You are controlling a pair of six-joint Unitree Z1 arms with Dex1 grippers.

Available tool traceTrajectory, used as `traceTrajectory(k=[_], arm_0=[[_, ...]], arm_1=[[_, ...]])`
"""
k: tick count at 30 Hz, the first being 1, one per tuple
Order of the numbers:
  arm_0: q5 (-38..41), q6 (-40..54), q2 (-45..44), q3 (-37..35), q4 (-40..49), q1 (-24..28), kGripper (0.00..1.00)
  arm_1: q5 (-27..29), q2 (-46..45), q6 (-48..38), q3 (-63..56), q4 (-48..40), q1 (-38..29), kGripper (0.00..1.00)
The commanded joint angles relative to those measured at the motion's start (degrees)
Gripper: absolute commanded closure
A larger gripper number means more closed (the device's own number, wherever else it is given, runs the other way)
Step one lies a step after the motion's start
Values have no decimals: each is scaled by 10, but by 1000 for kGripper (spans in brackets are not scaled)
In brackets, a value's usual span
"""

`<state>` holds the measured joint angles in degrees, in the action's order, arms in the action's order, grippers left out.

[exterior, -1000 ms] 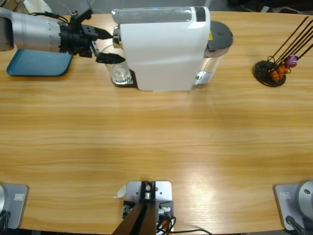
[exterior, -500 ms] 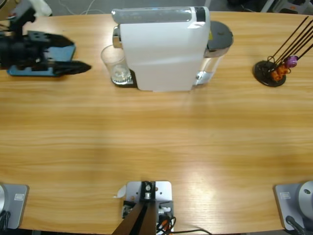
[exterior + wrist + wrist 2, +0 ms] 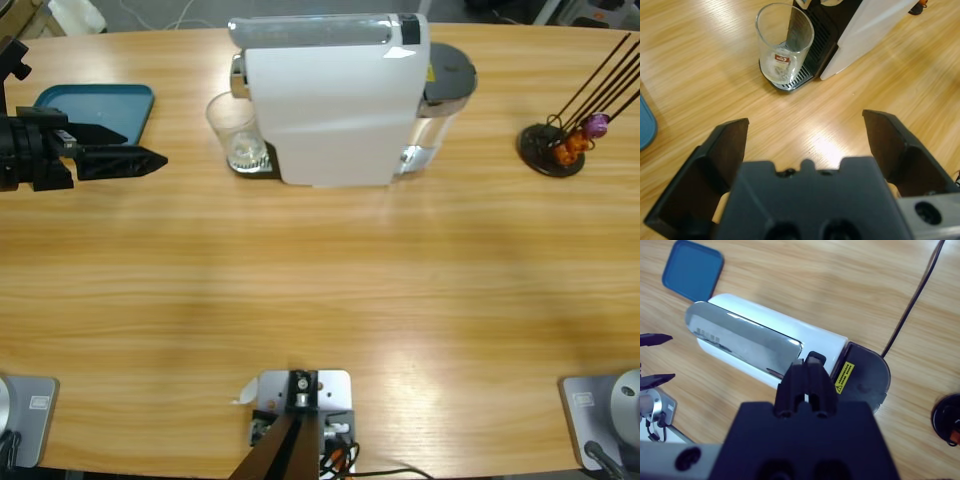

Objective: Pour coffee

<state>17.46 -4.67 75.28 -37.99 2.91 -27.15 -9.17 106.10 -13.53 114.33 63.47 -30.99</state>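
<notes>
Left pincer [image 3: 805,145] gapes empty, facing upright glass [image 3: 784,46] on coffee machine's [image 3: 335,100] tray.

Your left gripper [image 3: 150,157] sits at the table's left edge, level and pointing right, jaws spread wide with nothing between them. Your right gripper [image 3: 808,371] points down from above, jaws pressed together.

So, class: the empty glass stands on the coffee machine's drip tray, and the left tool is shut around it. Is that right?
Not quite. The glass does stand on the drip tray of the coffee machine, but the left tool is open and well clear of it, over bare table, as the left wrist view shows.
</notes>
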Motion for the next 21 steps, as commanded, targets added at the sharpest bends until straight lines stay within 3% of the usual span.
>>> traceTrajectory(k=[1, 21], arm_0=[[-21, -7, 3, 24, 9, -7, 2], [-38, 3, 17, 27, 7, -8, 0]], arm_1=[[8, 53, 3, 22, 46, -9, 1000], [19, 85, 5, 37, 55, -8, 1000]])
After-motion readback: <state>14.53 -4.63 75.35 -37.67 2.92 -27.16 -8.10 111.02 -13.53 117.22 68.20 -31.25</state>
